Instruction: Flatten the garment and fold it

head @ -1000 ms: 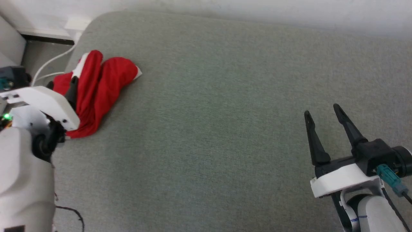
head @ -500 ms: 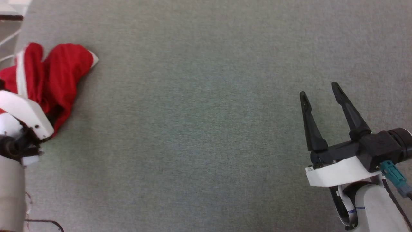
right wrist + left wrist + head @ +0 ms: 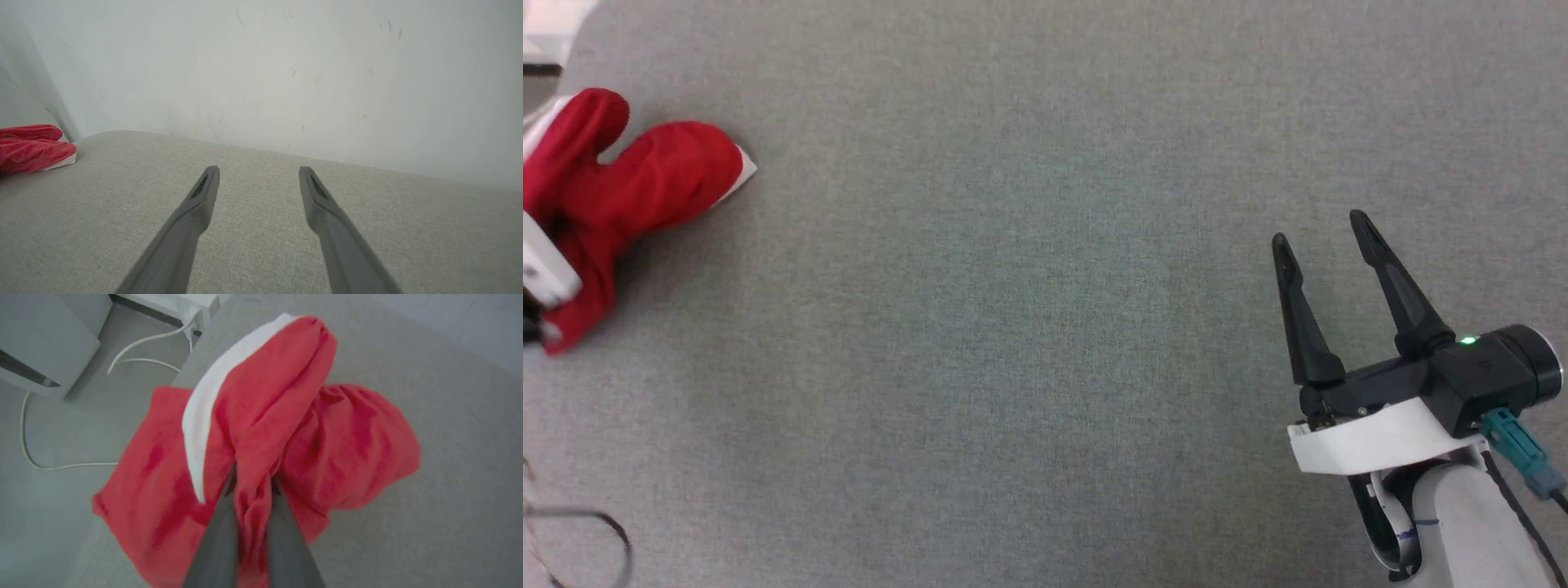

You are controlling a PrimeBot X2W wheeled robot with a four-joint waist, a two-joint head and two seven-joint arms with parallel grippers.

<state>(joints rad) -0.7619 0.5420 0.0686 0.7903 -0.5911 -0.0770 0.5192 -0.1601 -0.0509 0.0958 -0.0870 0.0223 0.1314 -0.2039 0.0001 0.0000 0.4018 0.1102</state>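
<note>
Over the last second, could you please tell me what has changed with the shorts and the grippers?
The left gripper has closed on a bunched fold of the red shorts, gathering them tighter. The right gripper stayed open, apart from them, over the grey fabric surface. The head view itself shifted.

One pair of red shorts [image 3: 629, 184] sits at the far left of one grey cushion [image 3: 1029, 327]. There are two grippers, the left gripper [image 3: 253, 477] and the right gripper [image 3: 1319, 227], each with two dark fingers [image 3: 184, 232] (four in all). One pale wall [image 3: 286, 73] stands at the far side. Three strands of white cable [image 3: 139, 339] cross the floor [image 3: 41, 490] at the left; whether they are separate cables cannot be told.
</note>
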